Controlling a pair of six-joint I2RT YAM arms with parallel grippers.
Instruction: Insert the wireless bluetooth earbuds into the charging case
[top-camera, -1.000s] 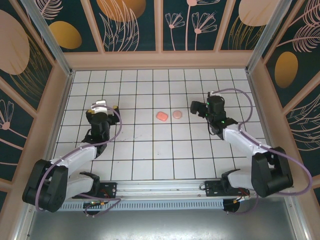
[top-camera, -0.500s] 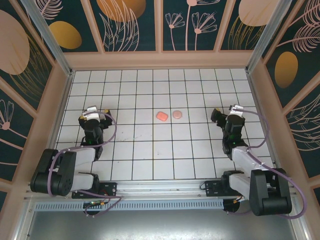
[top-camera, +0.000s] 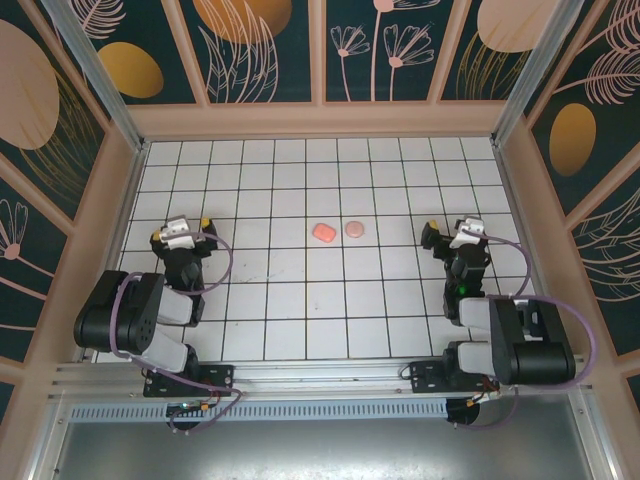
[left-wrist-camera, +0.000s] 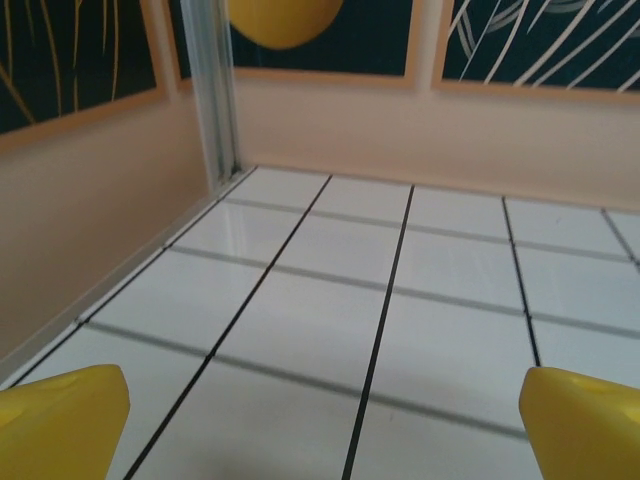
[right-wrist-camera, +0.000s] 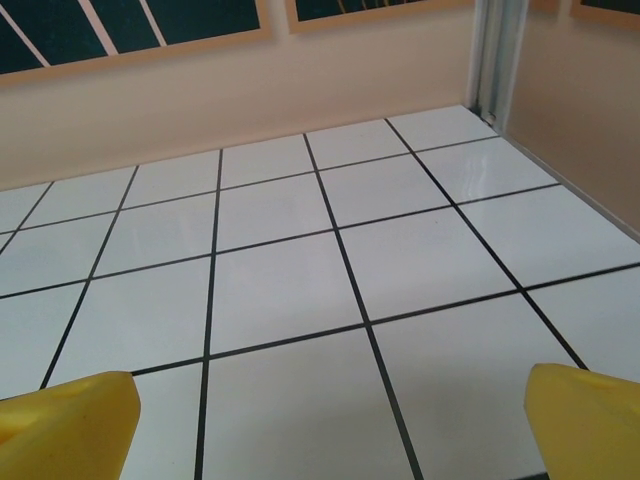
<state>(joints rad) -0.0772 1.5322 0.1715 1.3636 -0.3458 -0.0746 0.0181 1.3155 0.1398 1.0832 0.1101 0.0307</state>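
The charging case (top-camera: 323, 232), a small salmon-pink oblong, lies on the white tiled floor near the middle of the top view. The earbuds are out of view. My left gripper (top-camera: 182, 226) sits far to the case's left, held out ahead of its folded arm, pointing nearly level towards the back wall. My right gripper (top-camera: 458, 229) sits far to the case's right, likewise held out ahead of its folded arm. Both stand open. In the left wrist view the yellow fingertips (left-wrist-camera: 62, 420) are wide apart over bare tiles, with the left gripper (left-wrist-camera: 325, 430) empty. The right gripper (right-wrist-camera: 330, 430) is also empty, its fingertips (right-wrist-camera: 585, 420) spread wide.
A flat round pink disc (top-camera: 354, 229) lies just right of the case. Peach walls (top-camera: 320, 120) enclose the tiled floor on three sides. A metal corner post (left-wrist-camera: 215, 90) stands ahead of the left gripper, and the right wall (right-wrist-camera: 580, 90) is near the right gripper.
Both arms have drawn back from the middle towards their bases and the side walls, folding up. The case and the disc have not moved. Both grippers stayed open.
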